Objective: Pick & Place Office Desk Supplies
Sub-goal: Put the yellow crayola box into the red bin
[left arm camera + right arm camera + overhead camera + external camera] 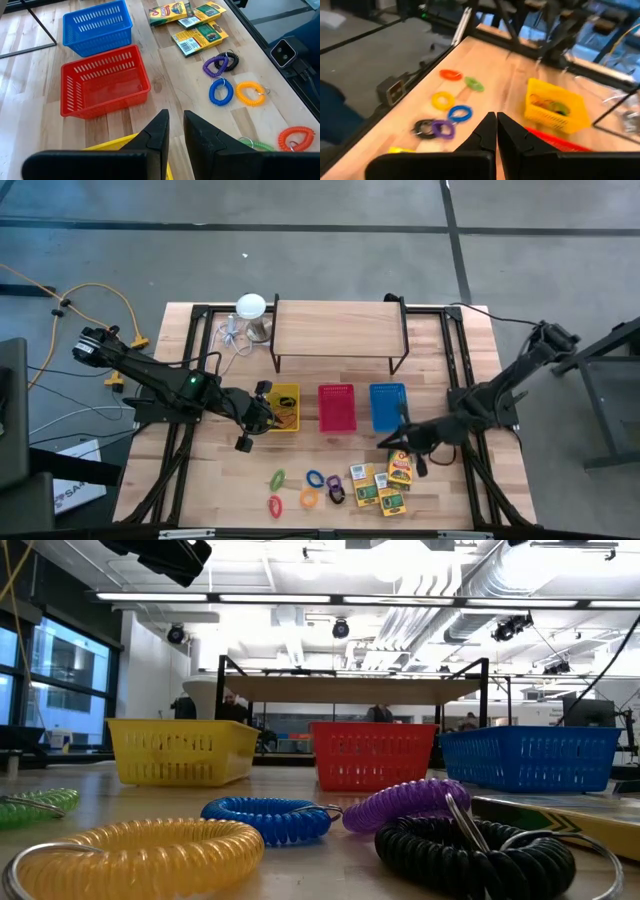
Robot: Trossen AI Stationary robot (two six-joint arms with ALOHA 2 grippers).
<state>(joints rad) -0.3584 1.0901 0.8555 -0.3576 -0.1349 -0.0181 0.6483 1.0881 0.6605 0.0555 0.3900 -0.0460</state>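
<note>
Coiled rings lie flat near the table's near edge: orange [275, 506], green [277, 478], yellow [309, 498], blue [315, 479], and purple beside black [334, 490]. To their right lie several yellow-and-green card boxes [385, 480]. My left gripper [245, 438] hovers at the near-left corner of the yellow basket [283, 408]. Its fingers [176, 125] stand a narrow gap apart with nothing between them. My right gripper [393, 442] hangs above the table just beyond the boxes, shut and empty [496, 125]. The yellow basket holds a few bands [555, 107].
A red basket [337, 407] and a blue basket [388, 405] stand in a row to the right of the yellow one. Behind them is a low wooden shelf on black legs [338, 330]. A white round-topped object with a cable [250, 307] sits at the far left.
</note>
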